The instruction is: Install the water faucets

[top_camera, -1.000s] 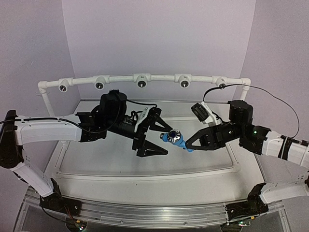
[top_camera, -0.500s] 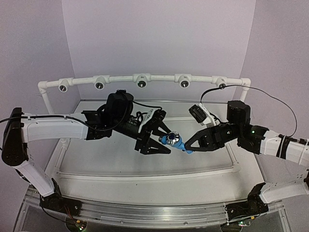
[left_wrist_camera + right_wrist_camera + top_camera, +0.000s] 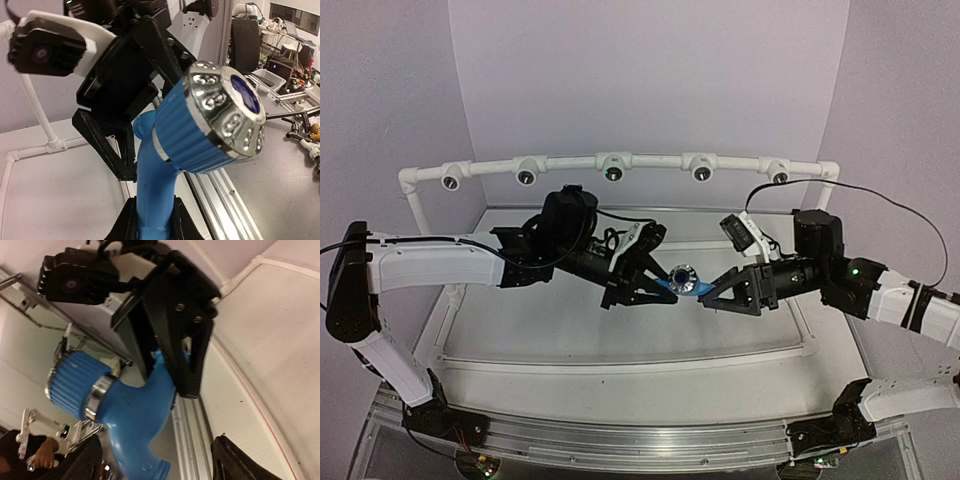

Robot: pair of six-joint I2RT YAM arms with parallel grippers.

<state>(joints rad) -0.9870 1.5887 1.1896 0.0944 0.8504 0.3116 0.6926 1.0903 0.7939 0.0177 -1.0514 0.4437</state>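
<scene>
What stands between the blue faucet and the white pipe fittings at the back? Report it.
Nothing visible stands between them. The faucet hangs in the left pincer, shut on it, with open space back to the pipe fittings. The open right pincer flanks its other end, off that path.

Faucet (image 3: 156, 176) — smooth blue plastic, ribbed knob (image 3: 186, 136), shiny chrome cap (image 3: 216, 99).
</scene>
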